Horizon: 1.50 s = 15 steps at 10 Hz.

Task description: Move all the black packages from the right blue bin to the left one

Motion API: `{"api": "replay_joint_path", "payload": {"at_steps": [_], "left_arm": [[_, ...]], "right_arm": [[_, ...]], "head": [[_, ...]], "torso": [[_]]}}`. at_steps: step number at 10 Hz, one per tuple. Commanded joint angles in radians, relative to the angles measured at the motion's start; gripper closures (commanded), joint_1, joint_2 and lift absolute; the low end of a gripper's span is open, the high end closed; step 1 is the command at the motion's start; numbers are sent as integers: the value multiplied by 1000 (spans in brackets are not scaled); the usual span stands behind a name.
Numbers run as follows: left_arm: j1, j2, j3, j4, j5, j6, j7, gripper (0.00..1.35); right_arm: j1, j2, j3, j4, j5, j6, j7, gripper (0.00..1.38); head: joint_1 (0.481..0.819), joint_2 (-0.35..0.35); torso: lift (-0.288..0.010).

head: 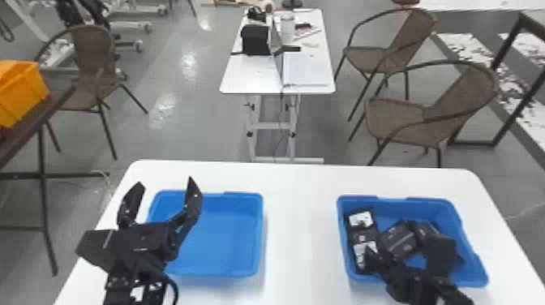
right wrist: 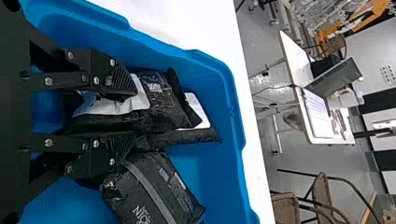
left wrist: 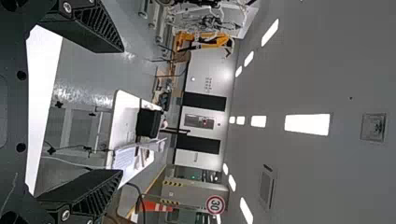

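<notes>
Well ahead of my grippers, past the white table (head: 301, 194), I have a smaller table (head: 243, 77) with a black bag (head: 255, 39) and an open laptop (head: 306, 69) on it. Two brown chairs stand beyond my right gripper (head: 379, 257); another chair (head: 91, 61) and an orange bin (head: 20, 91) are ahead and to the left of my left gripper (head: 165, 181). An orange cone (left wrist: 156, 206) and a round sign (left wrist: 215, 205) show farther off in the left wrist view.

Close in, the right bin (head: 472, 259) surrounds my right gripper, its wall standing between that gripper and the left bin (head: 227, 243). The black packages lie there: one with white labels (head: 361, 219) under and just ahead of the gripper, one with a grey band (right wrist: 149, 186) to its right, others crowded around them. I cannot tell whether it grips anything. My left gripper is spread wide above the left edge of the left bin, whose bare blue floor lies to its right. The banded package carries pale print, and a small printed label (right wrist: 154, 87) sits on black wrapping ahead of my right gripper.
</notes>
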Motion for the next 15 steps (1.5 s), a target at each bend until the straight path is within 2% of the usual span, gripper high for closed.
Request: {"api": "replay_joint_path", "payload": {"at_steps": [1,4,5,6,7,8,10,12,13,15], "left_arm": [[-2,-3,0,0,2,-5,0,105],[-7,-2,-5,-4,20,-2,0,104],[-11,-2,-6,-4,29,-2,0,102],[-16,-2,-9,-4,54,0,0,99],[-20,0,-16,-4,81,13,0,98],[-31,5,-28,-4,127,23,-2,98],[-60,32,-63,-15,212,47,-14,101],[-83,57,-91,-43,342,119,-40,101],[-96,58,-95,-49,399,164,-71,104],[-119,57,-95,-56,451,254,-132,105]], "right_arm": [[19,10,-14,-29,-16,-20,-3,1223],[79,7,-23,-222,-17,-11,-9,1222],[87,-2,-24,-278,-34,-3,-6,1222],[78,-8,-21,-314,-63,17,31,1222],[30,-8,-17,-328,-65,77,120,1222],[-53,-11,5,-305,-53,132,247,1222],[-215,-11,88,-184,-54,149,439,1223],[-330,7,155,-69,-94,149,571,1223],[-362,15,178,-31,-129,149,612,1223],[-395,15,227,-12,-204,155,649,1223]], "head": [[695,36],[695,35],[695,36],[695,37],[695,45],[695,68],[695,122],[695,174],[695,193],[695,206]], "torso": [[0],[0],[0],[0],[0],[0],[0],[0],[0],[0]]}}
